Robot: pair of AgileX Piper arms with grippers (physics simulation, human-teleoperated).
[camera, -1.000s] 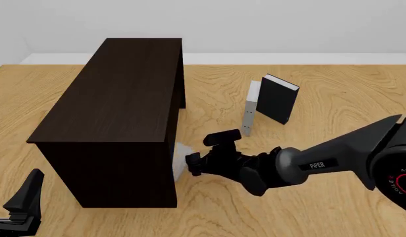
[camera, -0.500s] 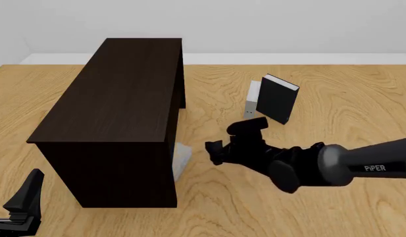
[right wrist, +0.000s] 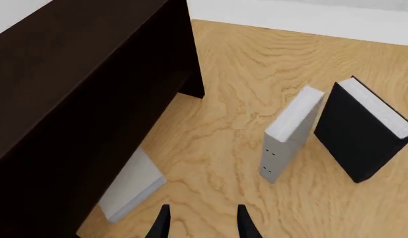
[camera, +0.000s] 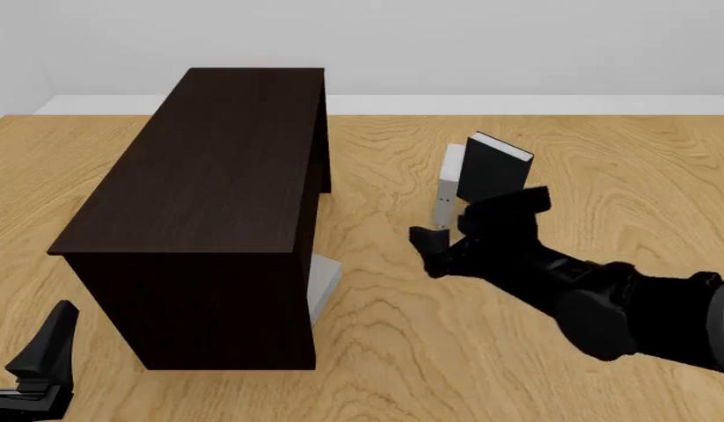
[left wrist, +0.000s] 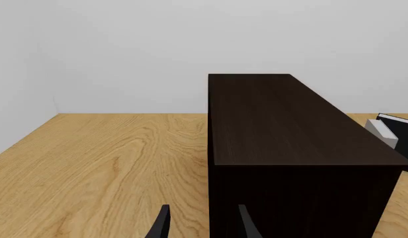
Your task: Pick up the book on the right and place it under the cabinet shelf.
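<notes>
The book: the book (camera: pixel 323 283) lies flat on the tabletop (camera: pixel 620 176), at the foot of the cabinet shelf (camera: pixel 209 167), on the side of the shelf that faces the right edge of the tabletop and toward its near end. In the right wrist view one part of it (right wrist: pixel 131 183) is in the dark space under the shelf, and a light-grey strip sticks out.
Task state: I judge the placing as almost done or done. How deep the book sits under the shelf I cannot tell.
How it will handle: a stiff hardcover, probably with some weight, not fragile. The smooth cover may slip between the pads.
Where to take hold: lying flat it gives only its thin outer edge. I would rather push on this edge to slide it deeper than try to lift it.
Right gripper: the right gripper (camera: pixel 462 230) hangs above the middle of the tabletop, well apart from the book and near the two standing books. Its fingers are wide apart (right wrist: pixel 202 220), with nothing between them and touching nothing.
Left gripper: the left gripper (left wrist: pixel 202 225) is low at the near left corner of the tabletop, with its fingers apart and empty, facing the near end of the cabinet shelf (left wrist: pixel 283 119).
Other books: a pale grey book (camera: pixel 446 198) and a black book (camera: pixel 493 180) stand upright just beside each other, right of the shelf and toward the far edge.
Risk: the right arm could knock over the pale grey book, which is close to its fingers.
</notes>
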